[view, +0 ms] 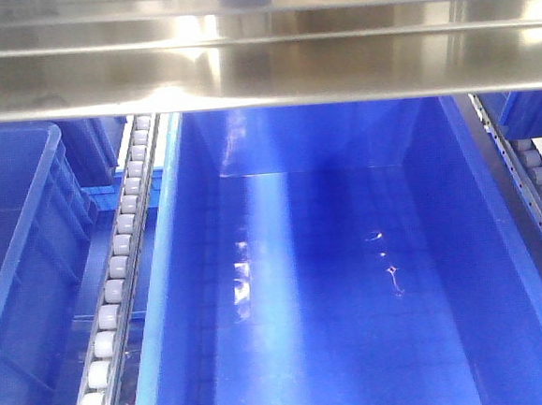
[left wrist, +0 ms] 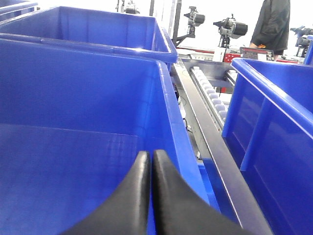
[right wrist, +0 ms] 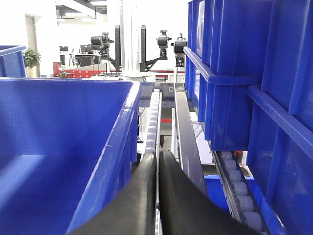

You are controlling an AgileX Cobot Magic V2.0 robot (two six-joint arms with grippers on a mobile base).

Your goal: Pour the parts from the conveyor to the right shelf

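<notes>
The right shelf is a steel rack [view: 261, 72] with white roller tracks [view: 117, 271] carrying deep blue bins. The front view looks down into one large bin [view: 462, 244]; no parts show inside it. In the left wrist view my left gripper [left wrist: 149, 154] is shut with nothing between its black fingers, hovering over the inside of a blue bin [left wrist: 73, 98]. In the right wrist view my right gripper [right wrist: 157, 154] is also shut and holds nothing, lined up over a roller track [right wrist: 152, 117] beside a bin wall [right wrist: 63, 117]. The parts and the conveyor are out of view.
Another blue bin [view: 22, 260] stands left of the roller track. A neighbouring bin [left wrist: 274, 112] sits across a steel rail [left wrist: 210, 93]. Stacked blue bins [right wrist: 234, 73] rise at the right. A person [left wrist: 271, 24] stands far behind.
</notes>
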